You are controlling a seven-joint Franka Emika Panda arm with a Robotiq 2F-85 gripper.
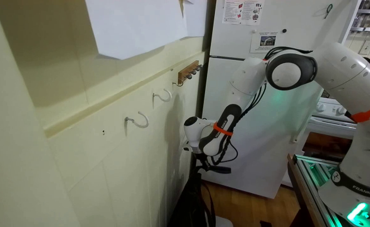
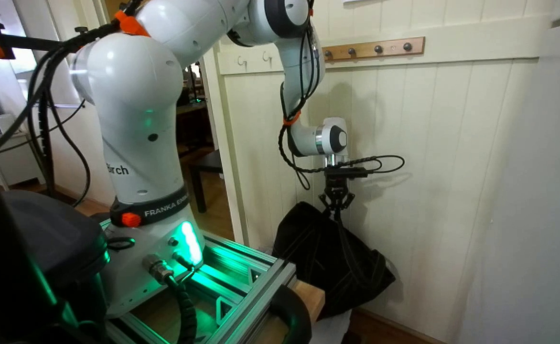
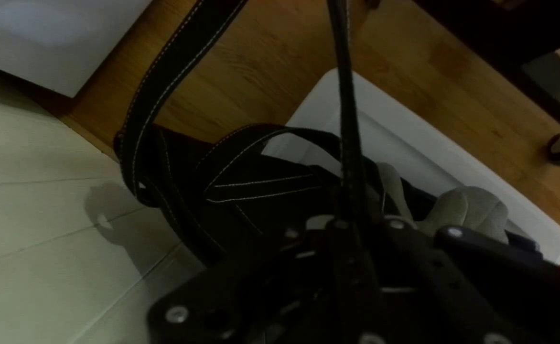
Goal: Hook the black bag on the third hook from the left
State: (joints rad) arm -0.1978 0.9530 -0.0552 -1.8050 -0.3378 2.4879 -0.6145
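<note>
1. claw (image 2: 336,209) is pinched onto the strap (image 3: 348,119) of the black bag (image 2: 313,263), pretty sure.
2. bag's body is right below it, beside the wall (image 2: 261,143), long axis slanting down toward the fridge (image 1: 264,148).
3. third hook (image 1: 180,85) is up on that wall, well above the claw, so next move's probably a lift, strap loop going on first.

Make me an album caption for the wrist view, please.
Robot fingers grip a strap of a black bag, with a white bin and wooden floor below.
</note>
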